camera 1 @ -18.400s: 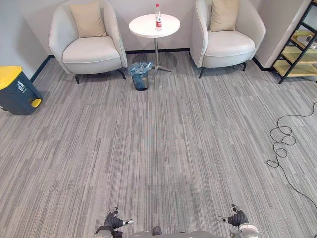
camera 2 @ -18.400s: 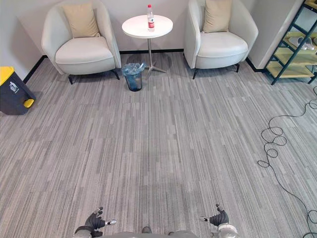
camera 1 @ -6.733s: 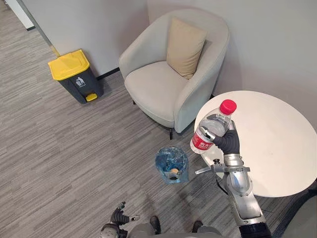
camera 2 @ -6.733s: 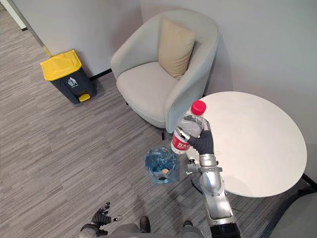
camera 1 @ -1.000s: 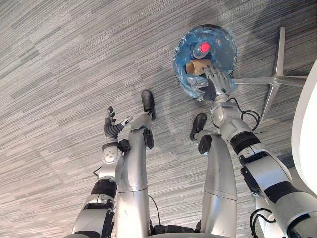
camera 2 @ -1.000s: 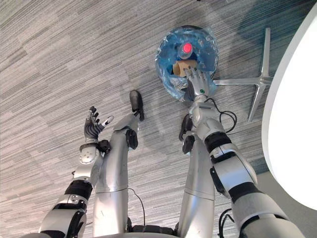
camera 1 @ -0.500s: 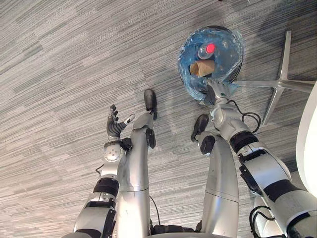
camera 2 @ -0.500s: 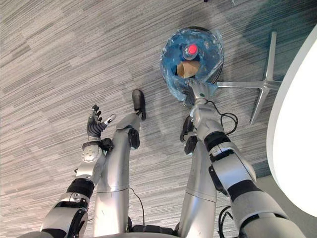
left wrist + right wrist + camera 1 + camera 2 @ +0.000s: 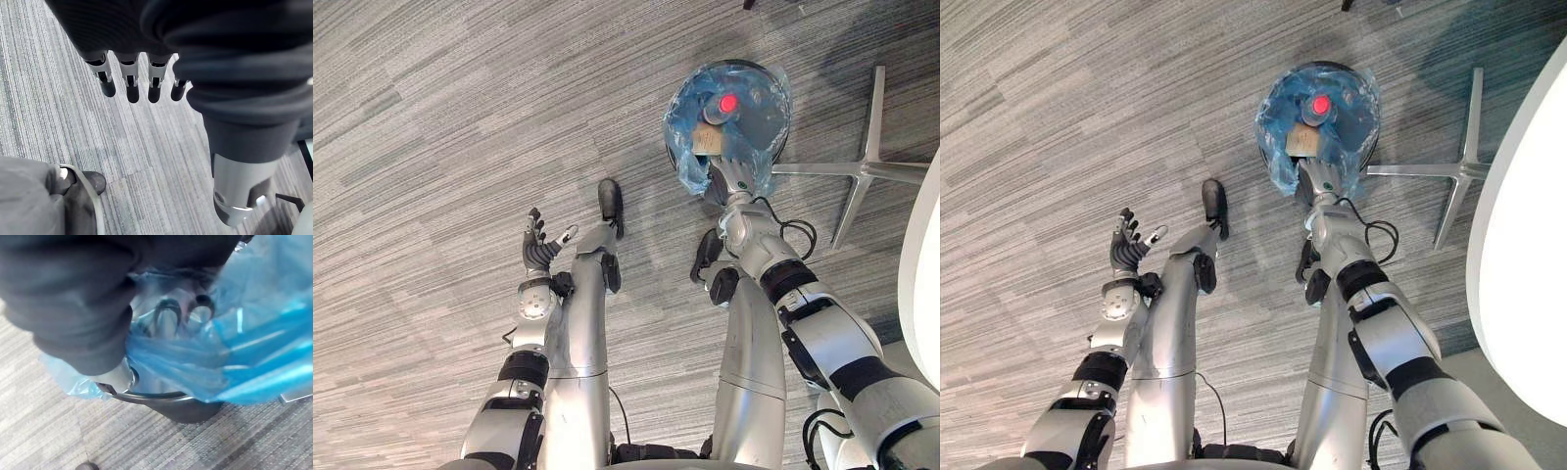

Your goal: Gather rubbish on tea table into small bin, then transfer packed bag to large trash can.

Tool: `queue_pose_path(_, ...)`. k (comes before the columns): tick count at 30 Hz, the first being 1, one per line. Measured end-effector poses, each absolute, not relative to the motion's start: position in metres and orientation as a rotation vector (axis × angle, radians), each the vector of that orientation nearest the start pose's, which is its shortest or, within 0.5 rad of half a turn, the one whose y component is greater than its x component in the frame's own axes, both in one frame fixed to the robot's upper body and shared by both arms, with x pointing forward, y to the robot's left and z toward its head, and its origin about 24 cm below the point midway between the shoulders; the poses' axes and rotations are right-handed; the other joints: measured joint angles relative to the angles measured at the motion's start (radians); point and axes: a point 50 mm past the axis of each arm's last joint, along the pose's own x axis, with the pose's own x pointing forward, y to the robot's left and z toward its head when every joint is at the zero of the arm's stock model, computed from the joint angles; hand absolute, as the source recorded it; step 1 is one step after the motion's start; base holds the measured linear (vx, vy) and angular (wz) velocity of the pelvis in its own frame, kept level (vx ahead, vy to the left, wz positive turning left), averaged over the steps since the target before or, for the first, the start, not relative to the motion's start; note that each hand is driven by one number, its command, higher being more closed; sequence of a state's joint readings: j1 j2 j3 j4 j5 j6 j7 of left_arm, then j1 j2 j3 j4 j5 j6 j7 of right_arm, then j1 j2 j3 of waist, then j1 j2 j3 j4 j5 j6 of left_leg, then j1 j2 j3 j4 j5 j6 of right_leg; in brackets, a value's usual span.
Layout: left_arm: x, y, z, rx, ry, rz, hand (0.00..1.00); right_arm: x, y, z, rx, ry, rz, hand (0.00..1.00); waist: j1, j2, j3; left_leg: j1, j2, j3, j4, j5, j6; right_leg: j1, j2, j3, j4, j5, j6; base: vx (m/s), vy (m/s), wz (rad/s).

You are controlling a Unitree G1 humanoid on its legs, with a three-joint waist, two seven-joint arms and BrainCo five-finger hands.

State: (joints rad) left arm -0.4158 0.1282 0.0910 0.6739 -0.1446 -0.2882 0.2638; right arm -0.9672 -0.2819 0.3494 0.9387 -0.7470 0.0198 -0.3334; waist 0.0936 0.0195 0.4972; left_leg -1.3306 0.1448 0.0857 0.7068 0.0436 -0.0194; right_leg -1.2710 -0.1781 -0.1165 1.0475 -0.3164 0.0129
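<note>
Standing right by the tea table (image 9: pixel 926 284) here. The rubbish looks gathered: 1 bottle (image 9: pixel 725 106) with a red cap and a brown cardboard piece (image 9: pixel 707 142) are both sitting inside the small bin (image 9: pixel 191 410), inside its blue bag (image 9: pixel 689 168). So I'd say we're at the bag-packing step.

The right hand (image 9: pixel 729 178) is at the near rim of the bin, with its fingers (image 9: pixel 167 316) pushed in under the loose plastic. You can see them through the film from the wrist camera, but honestly I can't tell whether they've closed on the bag or are just resting inside it. The left hand (image 9: pixel 539 253) hangs over the carpet (image 9: pixel 440 147) well away from the bin, fingers spread, holding nothing.

My 2 cents on doing this bit right:
- Get a real bunch of plastic in the grip, not just 1 thin edge, or that film will likely slip or tear.
- Gather the rim towards the middle first so the mouth closes over the bottle.
- Pull straight up. The bin looks light, and a sideways tug could tip it or knock it into the table base (image 9: pixel 862 168) just beside it.
- The free hand could steady the bin while the bag comes out.
</note>
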Motion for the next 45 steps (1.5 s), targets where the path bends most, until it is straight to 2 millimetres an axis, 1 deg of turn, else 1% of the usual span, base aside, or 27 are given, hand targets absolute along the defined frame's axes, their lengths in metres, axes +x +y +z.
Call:
queue_pose_path(4, 0.320, 0.190, 0.027, -0.044, 0.016, 0.322, 0.00, 0.395, -0.125, 0.144, -1.237, -0.344, -0.093, 1.00, 0.001, 0.000, 0.000, 0.048, 0.005, 0.000, 0.003, -0.003, 0.003, 0.050, 0.003, -0.001, -0.002, 0.000, 0.000, -0.06, -0.029, -0.03)
queue_pose_path(8, 0.317, 0.183, 0.018, -0.040, 0.055, 0.308, 0.00, 0.380, -0.118, 0.132, -1.137, -0.371, -0.091, 1.00, -0.006, -0.001, 0.000, 0.142, 0.013, 0.014, -0.037, -0.003, 0.002, 0.142, 0.005, -0.008, -0.038, -0.001, 0.001, -0.05, -0.049, 0.00)
queue_pose_path(10, 0.310, 0.180, 0.008, -0.026, 0.089, 0.296, 0.00, 0.371, -0.113, 0.120, -1.084, -0.360, -0.071, 1.00, -0.016, -0.001, -0.001, 0.212, 0.015, 0.033, -0.074, -0.001, 0.000, 0.207, 0.002, -0.010, -0.070, 0.001, 0.003, -0.01, -0.067, 0.08)
queue_pose_path(11, 0.302, 0.181, -0.001, -0.017, 0.123, 0.299, 0.00, 0.364, -0.110, 0.111, -1.054, -0.347, -0.057, 1.00, -0.024, -0.004, -0.002, 0.263, 0.017, 0.044, -0.096, -0.001, 0.000, 0.257, 0.003, -0.010, -0.094, 0.004, 0.007, 0.03, -0.069, -0.03)
queue_pose_path(14, 0.286, 0.184, -0.019, -0.004, 0.191, 0.293, 0.00, 0.345, -0.108, 0.095, -0.977, -0.331, -0.042, 1.00, -0.025, -0.006, -0.006, 0.378, 0.017, 0.059, -0.139, -0.001, 0.000, 0.374, 0.007, -0.009, -0.155, 0.009, 0.015, 0.08, -0.059, -0.07)
queue_pose_path(16, 0.280, 0.182, -0.026, 0.019, 0.216, 0.274, 0.00, 0.334, -0.108, 0.084, -0.930, -0.302, -0.043, 1.00, -0.025, -0.006, -0.006, 0.458, 0.014, 0.060, -0.169, 0.002, -0.003, 0.463, 0.009, -0.019, -0.202, 0.017, 0.015, 0.13, -0.058, 0.02)
queue_pose_path(17, 0.277, 0.181, -0.029, 0.042, 0.226, 0.262, 0.00, 0.330, -0.107, 0.080, -0.916, -0.295, -0.039, 1.00, -0.025, -0.009, -0.009, 0.491, 0.013, 0.064, -0.184, 0.005, 0.001, 0.498, 0.010, -0.021, -0.224, 0.022, 0.017, 0.16, -0.062, -0.02)
queue_pose_path(19, 0.269, 0.179, -0.037, 0.079, 0.256, 0.241, 0.00, 0.321, -0.103, 0.071, -0.881, -0.276, -0.025, 1.00, -0.025, -0.017, -0.030, 0.552, 0.011, 0.072, -0.218, 0.006, 0.001, 0.559, 0.014, -0.021, -0.267, 0.027, 0.022, 0.15, -0.051, -0.09)
queue_pose_path(21, 0.254, 0.171, -0.055, 0.161, 0.334, 0.163, 0.00, 0.302, -0.096, 0.056, -0.784, -0.235, -0.002, 1.00, -0.026, -0.031, -0.058, 0.688, 0.006, 0.088, -0.292, 0.006, 0.001, 0.694, 0.021, -0.021, -0.354, 0.038, 0.030, 0.18, -0.043, -0.12)
queue_pose_path(22, 0.250, 0.170, -0.059, 0.175, 0.349, 0.151, 0.00, 0.298, -0.095, 0.053, -0.771, -0.228, 0.002, 1.00, -0.026, -0.034, -0.067, 0.711, 0.005, 0.093, -0.308, 0.007, -0.001, 0.714, 0.021, -0.020, -0.368, 0.040, 0.032, 0.14, -0.029, -0.04)
queue_pose_path(24, 0.235, 0.165, -0.075, 0.212, 0.425, 0.098, 0.00, 0.284, -0.096, 0.039, -0.740, -0.186, 0.024, 1.00, -0.031, -0.039, -0.120, 0.790, -0.011, 0.097, -0.387, 0.019, -0.016, 0.782, 0.022, -0.020, -0.433, 0.050, 0.039, 0.15, -0.023, -0.05)
queue_pose_path(26, 0.227, 0.162, -0.085, 0.235, 0.471, 0.068, 0.00, 0.279, -0.098, 0.031, -0.716, -0.155, 0.044, 1.00, -0.034, -0.039, -0.151, 0.835, -0.019, 0.098, -0.445, 0.032, -0.025, 0.822, 0.027, -0.020, -0.482, 0.063, 0.040, 0.14, -0.017, -0.04)
queue_pose_path(27, 0.221, 0.161, -0.090, 0.258, 0.495, 0.049, 0.00, 0.276, -0.099, 0.028, -0.709, -0.139, 0.057, 1.00, -0.041, -0.039, -0.166, 0.872, -0.023, 0.098, -0.493, 0.048, -0.026, 0.853, 0.032, -0.021, -0.521, 0.074, 0.043, 0.14, -0.015, -0.03)
queue_pose_path(28, 0.213, 0.163, -0.096, 0.277, 0.524, 0.037, 0.00, 0.275, -0.099, 0.026, -0.699, -0.130, 0.060, 1.00, -0.054, -0.040, -0.180, 0.911, -0.025, 0.099, -0.538, 0.065, -0.027, 0.888, 0.039, -0.023, -0.565, 0.088, 0.047, 0.15, -0.015, -0.05)
queue_pose_path(30, 0.206, 0.164, -0.101, 0.285, 0.552, 0.036, 0.00, 0.272, -0.103, 0.024, -0.668, -0.114, 0.049, 1.00, -0.057, -0.040, -0.203, 0.944, -0.025, 0.103, -0.574, 0.081, -0.021, 0.928, 0.049, -0.025, -0.619, 0.107, 0.048, 0.15, -0.010, -0.09)
queue_pose_path(32, 0.203, 0.167, -0.103, 0.301, 0.563, 0.036, 0.00, 0.269, -0.106, 0.021, -0.656, -0.097, 0.049, 1.00, -0.059, -0.041, -0.210, 0.994, -0.027, 0.105, -0.607, 0.086, -0.019, 0.986, 0.055, -0.026, -0.667, 0.118, 0.056, 0.15, -0.007, -0.05)
queue_pose_path(34, 0.196, 0.171, -0.107, 0.329, 0.580, 0.030, 0.00, 0.263, -0.111, 0.020, -0.620, -0.082, 0.041, 1.00, -0.062, -0.040, -0.246, 1.041, -0.035, 0.105, -0.652, 0.097, -0.020, 1.033, 0.059, -0.031, -0.718, 0.127, 0.060, 0.14, -0.004, 0.00)
queue_pose_path(35, 0.191, 0.176, -0.109, 0.341, 0.594, 0.034, 0.00, 0.260, -0.111, 0.023, -0.600, -0.101, 0.042, 1.00, -0.074, -0.037, -0.268, 1.074, -0.040, 0.106, -0.684, 0.102, -0.023, 1.068, 0.068, -0.032, -0.758, 0.140, 0.062, 0.11, 0.002, -0.03)
queue_pose_path(36, 0.190, 0.177, -0.110, 0.343, 0.598, 0.036, 0.00, 0.259, -0.111, 0.024, -0.597, -0.106, 0.042, 1.00, -0.076, -0.037, -0.274, 1.079, -0.040, 0.106, -0.689, 0.103, -0.024, 1.076, 0.069, -0.032, -0.765, 0.142, 0.062, 0.12, 0.009, -0.10)
queue_pose_path(37, 0.185, 0.181, -0.111, 0.358, 0.609, 0.038, 0.00, 0.258, -0.109, 0.028, -0.578, -0.127, 0.049, 1.00, -0.080, -0.038, -0.288, 1.113, -0.040, 0.109, -0.720, 0.113, -0.029, 1.109, 0.074, -0.030, -0.797, 0.154, 0.063, 0.10, 0.004, -0.16)
queue_pose_path(38, 0.182, 0.184, -0.112, 0.379, 0.615, 0.032, 0.00, 0.256, -0.109, 0.033, -0.546, -0.145, 0.059, 1.00, -0.079, -0.035, -0.301, 1.153, -0.040, 0.111, -0.753, 0.119, -0.034, 1.139, 0.080, -0.023, -0.831, 0.166, 0.062, 0.09, 0.005, -0.18)
queue_pose_path(41, 0.178, 0.185, -0.112, 0.395, 0.609, 0.026, 0.00, 0.252, -0.108, 0.040, -0.517, -0.183, 0.073, 1.00, -0.080, -0.031, -0.326, 1.188, -0.041, 0.114, -0.779, 0.122, -0.038, 1.172, 0.086, -0.019, -0.863, 0.177, 0.064, 0.04, 0.013, -0.09)
queue_pose_path(45, 0.175, 0.191, -0.108, 0.406, 0.586, 0.034, 0.00, 0.251, -0.106, 0.047, -0.457, -0.204, 0.116, 1.00, -0.079, -0.026, -0.340, 1.223, -0.042, 0.112, -0.800, 0.126, -0.044, 1.204, 0.089, -0.016, -0.888, 0.186, 0.062, 0.00, 0.014, -0.03)
